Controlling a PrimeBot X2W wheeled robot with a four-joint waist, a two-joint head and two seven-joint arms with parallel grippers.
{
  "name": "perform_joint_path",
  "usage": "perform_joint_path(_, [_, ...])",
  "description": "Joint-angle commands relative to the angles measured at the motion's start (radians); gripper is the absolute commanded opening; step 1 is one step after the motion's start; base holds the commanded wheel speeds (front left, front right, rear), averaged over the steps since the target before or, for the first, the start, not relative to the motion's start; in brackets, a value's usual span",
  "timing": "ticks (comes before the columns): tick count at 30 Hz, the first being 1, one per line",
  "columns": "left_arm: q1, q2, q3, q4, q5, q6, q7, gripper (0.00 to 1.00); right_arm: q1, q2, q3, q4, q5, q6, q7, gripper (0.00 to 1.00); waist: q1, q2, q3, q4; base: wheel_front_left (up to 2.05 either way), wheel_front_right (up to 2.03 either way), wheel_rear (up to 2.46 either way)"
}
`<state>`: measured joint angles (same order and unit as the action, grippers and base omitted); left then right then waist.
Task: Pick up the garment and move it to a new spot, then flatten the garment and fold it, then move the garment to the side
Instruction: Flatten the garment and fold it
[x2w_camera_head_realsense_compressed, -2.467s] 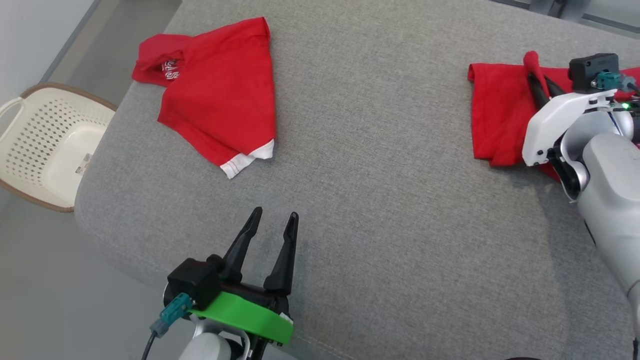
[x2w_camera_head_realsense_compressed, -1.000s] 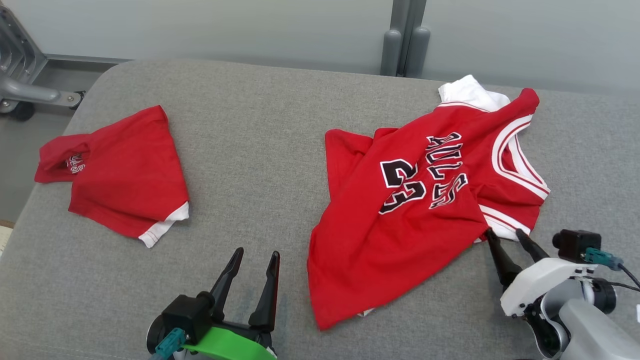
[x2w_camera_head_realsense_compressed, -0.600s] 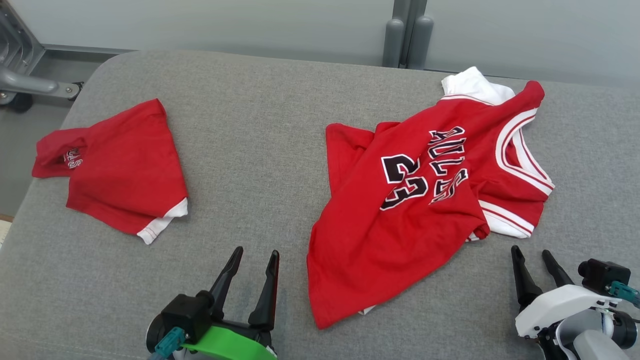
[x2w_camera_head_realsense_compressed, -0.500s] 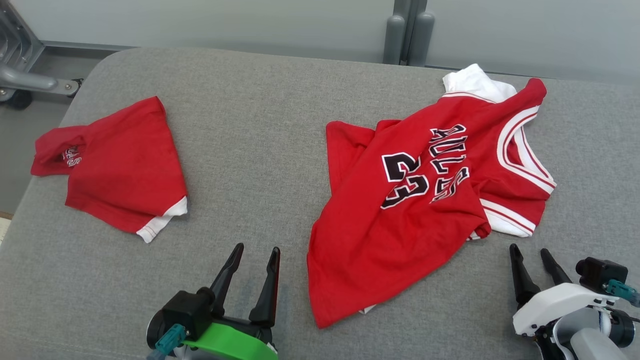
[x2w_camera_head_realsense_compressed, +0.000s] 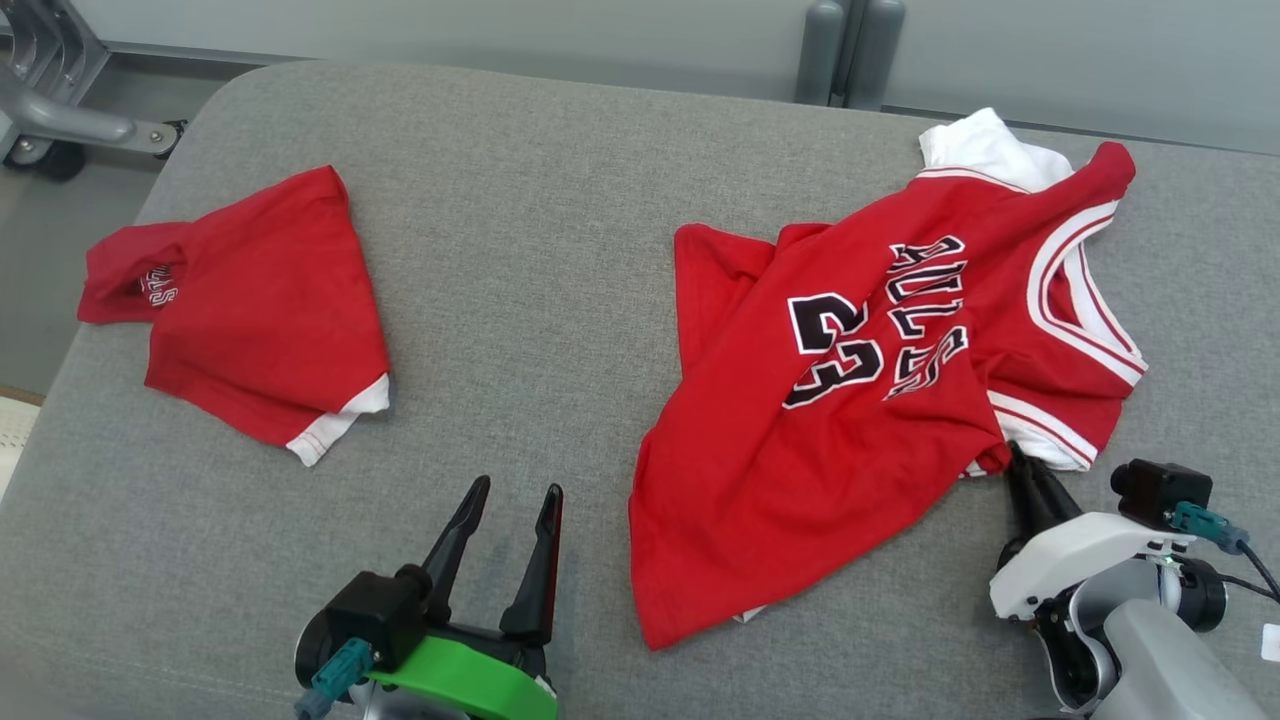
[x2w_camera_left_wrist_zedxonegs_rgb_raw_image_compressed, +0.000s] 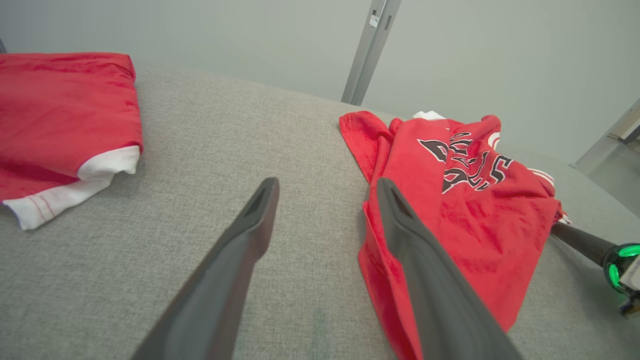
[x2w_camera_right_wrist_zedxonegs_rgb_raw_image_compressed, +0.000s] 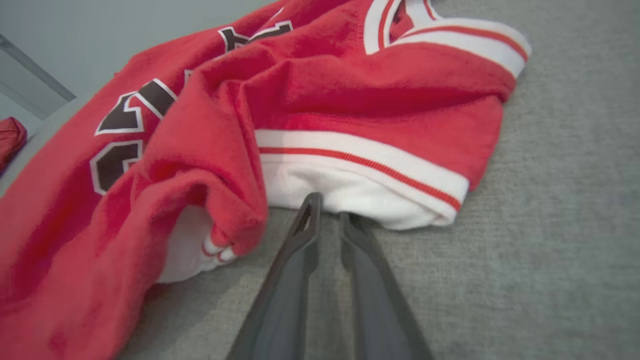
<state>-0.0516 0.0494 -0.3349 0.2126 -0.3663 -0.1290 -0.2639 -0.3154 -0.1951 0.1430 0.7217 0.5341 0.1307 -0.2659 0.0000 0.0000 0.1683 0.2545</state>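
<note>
Garment (x2w_camera_head_realsense_compressed: 850, 400): red numbered jersey, rumpled, on the right half of the grey bench (x2w_camera_head_realsense_compressed: 560, 250); second red top (x2w_camera_head_realsense_compressed: 260, 310) well apart, to the left.

Head view: left end effector (x2w_camera_head_realsense_compressed: 517, 487) apart, near the lower hem. Right end effector (x2w_camera_head_realsense_compressed: 1018, 462) at the white striped trim (x2w_camera_head_realsense_compressed: 1045, 440), gap hidden.

Left wrist view: shows the cloth's humps, which the head view flattens.

Right wrist view: fingers (x2w_camera_right_wrist_zedxonegs_rgb_raw_image_compressed: 295, 280) nearly together, tips at the trim; pinch unconfirmed.

Advice: seat the trim deep before lifting.
</note>
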Motion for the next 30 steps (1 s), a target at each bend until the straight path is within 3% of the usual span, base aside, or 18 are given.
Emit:
perform_joint_path(1, [-0.002,0.002,0.007,0.004,0.001,-0.003,-0.001,1.00,0.001,-0.008,-0.001,-0.013,0.008,0.000,0.002,0.00,0.0000,0.0000,-0.006,-0.010,0.00,0.00,0.00])
perform_joint_path(16, [0.042,0.002,0.034,0.002,-0.001,-0.003,0.000,1.00,0.230,-0.125,-0.078,-0.273,0.075,0.000,0.005,0.00,0.0000,0.0000,-0.081,-0.167,0.00,0.00,0.00])
perform_joint_path(17, [0.043,0.003,0.037,0.002,0.001,-0.003,-0.001,1.00,0.250,-0.132,-0.087,-0.286,0.080,0.000,0.008,0.25,0.0000,0.0000,-0.082,-0.175,0.00,0.00,0.00])
perform_joint_path(18, [0.045,0.003,0.041,0.002,0.001,-0.003,-0.001,1.00,0.267,-0.140,-0.100,-0.298,0.079,-0.001,0.006,1.00,0.0000,0.0000,-0.082,-0.182,0.00,0.00,0.00])
perform_joint_path(23, [0.046,0.003,0.056,0.011,0.010,-0.003,-0.001,1.00,0.311,-0.145,-0.184,-0.345,0.039,0.000,0.002,1.00,0.0000,0.0000,-0.072,-0.205,0.00,0.00,0.00])
perform_joint_path(25, [0.026,0.003,0.065,0.015,0.016,-0.003,-0.001,1.00,0.326,-0.114,-0.248,-0.368,-0.017,0.000,0.001,1.00,0.0000,0.0000,-0.055,-0.217,0.00,0.00,0.00])
perform_joint_path(30, [-0.060,0.002,0.049,0.033,0.035,-0.003,-0.001,1.00,0.294,-0.046,-0.268,-0.419,-0.091,0.000,0.001,1.00,0.0000,0.0000,0.001,-0.232,0.00,0.00,0.00])
